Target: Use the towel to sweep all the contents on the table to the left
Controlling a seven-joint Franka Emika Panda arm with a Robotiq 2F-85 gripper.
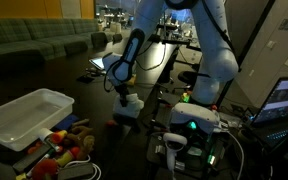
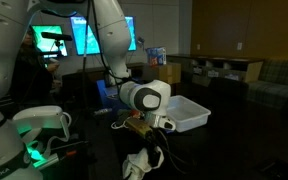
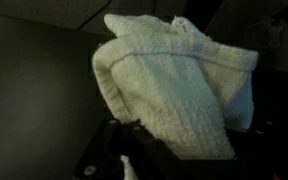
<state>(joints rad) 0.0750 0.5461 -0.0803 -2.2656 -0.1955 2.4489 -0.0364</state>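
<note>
The Robotiq gripper [image 2: 150,122] is clenched on a white ribbed cloth towel [image 3: 174,90]. The jaws themselves show dark against the cloth, and the grip is also judged from the way the cloth hangs bunched directly beneath the tool in an exterior view [image 2: 139,162]. In the wrist view the towel fills most of the space ahead of the fingers, hiding whatever lies past it.

A white rectangular plastic tub [image 1: 24,115] sits well off to one side of the gripper. A heap of colourful soft toys [image 1: 69,140] lies near the tub, nearer the camera than the tool. The dark table top [image 1: 89,112] directly under the gripper looks bare.

The risks follow from this. The towel is a crumpled wad rather than a spread edge, so a sweep would probably cover only a narrow path and let toys slip round either side. If the tool rides too high, the cloth may drag over the toys without moving them. If it rides too low, the fingers may scrape the table. The light tub could skid or tip when pushed, and the blocked wrist view makes all this hard to correct.
</note>
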